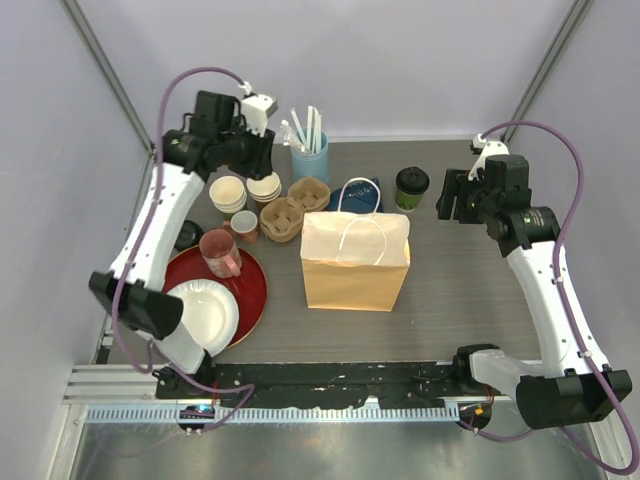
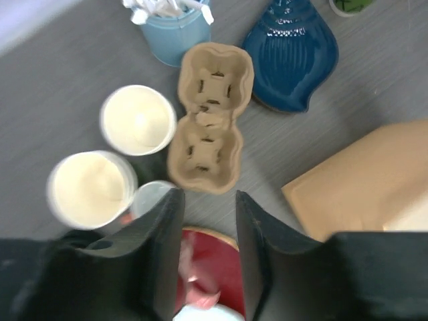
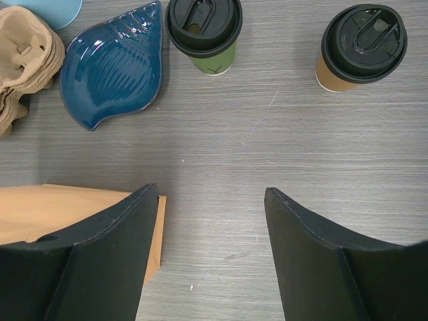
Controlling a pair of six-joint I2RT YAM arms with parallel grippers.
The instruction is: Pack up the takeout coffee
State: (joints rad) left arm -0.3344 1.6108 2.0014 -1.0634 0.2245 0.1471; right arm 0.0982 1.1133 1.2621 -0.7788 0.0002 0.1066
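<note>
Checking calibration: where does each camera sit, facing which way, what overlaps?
Top external: above, behind the bases, looking down at the table; left arm, right arm show.
Left wrist: looks down on the cup carrier; left gripper open.
Right wrist: looks down on green cup, brown cup; right gripper open.
Shared: blue shell dish, both wrist views.

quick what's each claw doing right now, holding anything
Left claw: open, holding nothing.
Right claw: open, holding nothing.
</note>
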